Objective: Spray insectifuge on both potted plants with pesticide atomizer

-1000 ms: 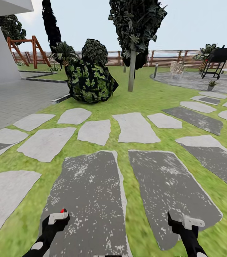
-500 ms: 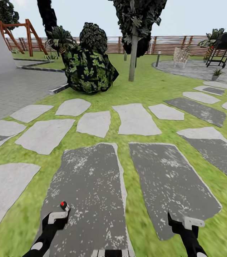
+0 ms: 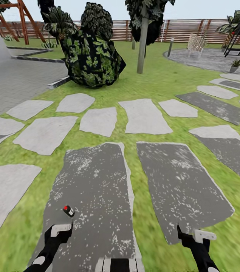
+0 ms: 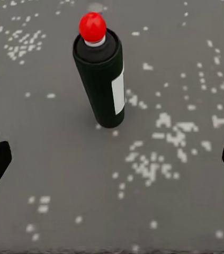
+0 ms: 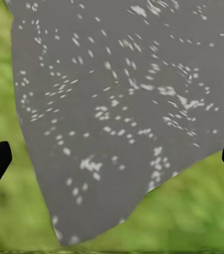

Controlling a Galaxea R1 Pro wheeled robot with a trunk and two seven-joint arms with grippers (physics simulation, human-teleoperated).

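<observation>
The pesticide atomizer (image 4: 100,79) stands upright on a dark paving slab (image 3: 93,196), just ahead of the left gripper (image 3: 59,231), whose jaws are spread wide. Best to lower it squarely around the bottle's body, below the red cap (image 4: 92,26). The right gripper (image 3: 195,238) hangs wide open.

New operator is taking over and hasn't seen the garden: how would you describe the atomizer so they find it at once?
Find the two dark paving slabs nearest the robot; on the left slab, just ahead of the left gripper, stands the atomizer. It is a small upright dark bottle with a red cap and a white label strip, alone on that slab.
</observation>
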